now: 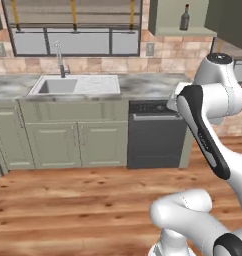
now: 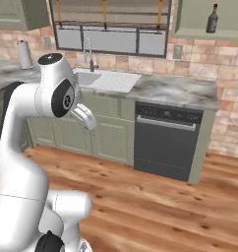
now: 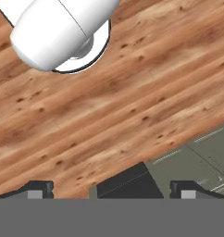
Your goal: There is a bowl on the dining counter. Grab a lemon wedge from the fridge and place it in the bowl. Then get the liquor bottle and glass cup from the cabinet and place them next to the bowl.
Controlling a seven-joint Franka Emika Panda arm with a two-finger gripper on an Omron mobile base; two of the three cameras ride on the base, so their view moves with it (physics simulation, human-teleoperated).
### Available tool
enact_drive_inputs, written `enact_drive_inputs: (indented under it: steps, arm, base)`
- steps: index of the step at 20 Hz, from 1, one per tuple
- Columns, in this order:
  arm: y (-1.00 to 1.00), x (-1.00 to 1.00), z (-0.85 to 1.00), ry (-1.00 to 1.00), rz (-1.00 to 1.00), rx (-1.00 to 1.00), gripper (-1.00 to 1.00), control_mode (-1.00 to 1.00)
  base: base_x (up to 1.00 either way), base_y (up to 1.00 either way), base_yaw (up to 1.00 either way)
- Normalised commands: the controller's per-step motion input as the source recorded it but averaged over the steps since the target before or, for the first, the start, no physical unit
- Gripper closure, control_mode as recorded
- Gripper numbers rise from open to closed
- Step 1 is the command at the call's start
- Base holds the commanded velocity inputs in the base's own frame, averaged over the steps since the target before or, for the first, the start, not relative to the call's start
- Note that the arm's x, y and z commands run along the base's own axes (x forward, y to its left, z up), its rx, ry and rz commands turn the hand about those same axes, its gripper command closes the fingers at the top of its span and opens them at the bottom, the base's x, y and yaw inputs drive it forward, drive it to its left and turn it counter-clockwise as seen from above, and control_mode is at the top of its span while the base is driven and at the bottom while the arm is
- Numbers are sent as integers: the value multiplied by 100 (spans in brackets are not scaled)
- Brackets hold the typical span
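Note:
A dark liquor bottle (image 1: 184, 17) (image 2: 212, 19) stands upright on the shelf of an open green wall cabinet (image 1: 165, 20) (image 2: 190, 22), high on the right above the counter. My gripper (image 3: 113, 189) points down at the wooden floor, far below and in front of that cabinet. It is open, and nothing lies between its dark fingertips (image 3: 40, 187). The arm is folded up close over the base. The bowl, lemon wedge, fridge and glass cup are out of view.
A marble counter (image 1: 148, 85) runs along the brick wall, with a white sink (image 1: 75, 85) and faucet (image 1: 59, 57). A dark dishwasher (image 1: 155, 135) (image 2: 167, 140) sits among green lower cabinets (image 1: 73, 142). A paper towel roll (image 2: 25, 54) stands far left. Wooden floor (image 1: 83, 200) lies between base and counter.

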Motion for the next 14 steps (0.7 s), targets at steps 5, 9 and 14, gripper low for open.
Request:
enact_drive_inputs:
  steps: [5, 9, 14]
  arm:
    - [0, 0, 0, 0, 0, 0, -100, 100]
    - [0, 0, 0, 0, 0, 0, -100, 100]
    - [0, 0, 0, 0, 0, 0, -100, 100]
  base:
    - [92, -100, 15]
    - [93, -100, 9]
    - [99, -98, 0]
